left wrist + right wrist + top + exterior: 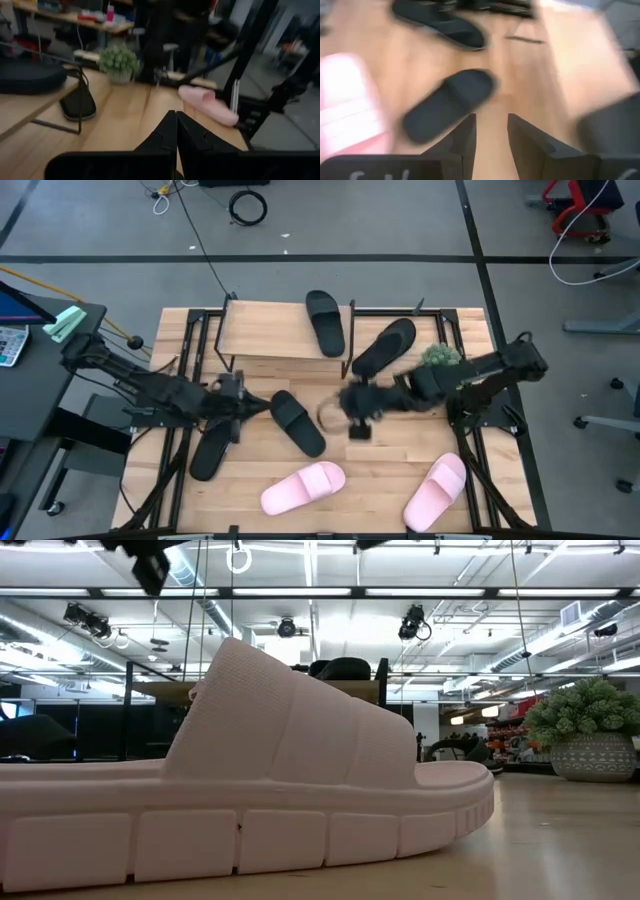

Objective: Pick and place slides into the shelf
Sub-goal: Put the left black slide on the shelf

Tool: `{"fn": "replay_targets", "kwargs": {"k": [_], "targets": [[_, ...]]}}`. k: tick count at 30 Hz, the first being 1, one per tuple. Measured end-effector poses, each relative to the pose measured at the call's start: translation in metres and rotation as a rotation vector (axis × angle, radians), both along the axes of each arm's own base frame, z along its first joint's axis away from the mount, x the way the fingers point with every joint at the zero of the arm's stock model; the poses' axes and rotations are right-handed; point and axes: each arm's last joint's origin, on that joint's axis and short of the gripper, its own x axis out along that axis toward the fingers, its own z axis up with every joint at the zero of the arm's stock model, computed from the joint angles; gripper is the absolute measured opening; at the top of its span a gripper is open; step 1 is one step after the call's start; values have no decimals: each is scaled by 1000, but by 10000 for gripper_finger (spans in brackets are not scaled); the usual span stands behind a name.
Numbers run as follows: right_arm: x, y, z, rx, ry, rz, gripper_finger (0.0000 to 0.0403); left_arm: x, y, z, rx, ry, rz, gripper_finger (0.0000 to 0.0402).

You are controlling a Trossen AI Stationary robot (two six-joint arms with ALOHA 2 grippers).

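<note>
The shelf [270,332] stands at the table's far side, and one black slide [325,322] lies on its plank top. A second black slide [385,345] lies by the shelf's right end. Two more black slides lie on the table, one mid-table [298,422] and one to the left [212,448]. Two pink slides [303,487] [437,490] rest on their soles near the table's near edge. My left gripper [252,406] is shut [176,131] between the two table black slides. My right gripper [352,418] is open [491,131], right of the mid-table black slide [447,105].
A small green potted plant [440,357] stands right of the shelf, beside my right arm. In the low view a pink slide [250,790] fills the foreground. Bare tabletop [385,470] shows between the two pink slides.
</note>
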Motion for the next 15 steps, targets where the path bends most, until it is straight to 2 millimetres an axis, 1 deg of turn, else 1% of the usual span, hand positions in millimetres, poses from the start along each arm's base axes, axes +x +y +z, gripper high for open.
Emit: {"fn": "replay_targets", "kwargs": {"k": [2, 4, 6, 8, 11, 15], "targets": [[-6, 19, -4, 29, 5, 24, 115, 15, -7, 10, -45, 69, 12, 9], [-11, 36, -10, 41, 6, 29, 114, 27, -12, 19, -81, 176, 32, 14], [-13, 51, -16, 26, 12, 40, 114, 39, -17, 26, -66, 316, 59, 20], [-15, 61, -24, -2, 31, 54, 114, 50, -21, 28, -24, 465, 98, 26], [-16, 70, -32, -23, 46, 71, 114, 72, -27, 28, 58, 619, 139, 39], [-17, 72, -39, -35, 64, 74, 114, 106, -37, 14, 143, 731, 143, 66]]}}
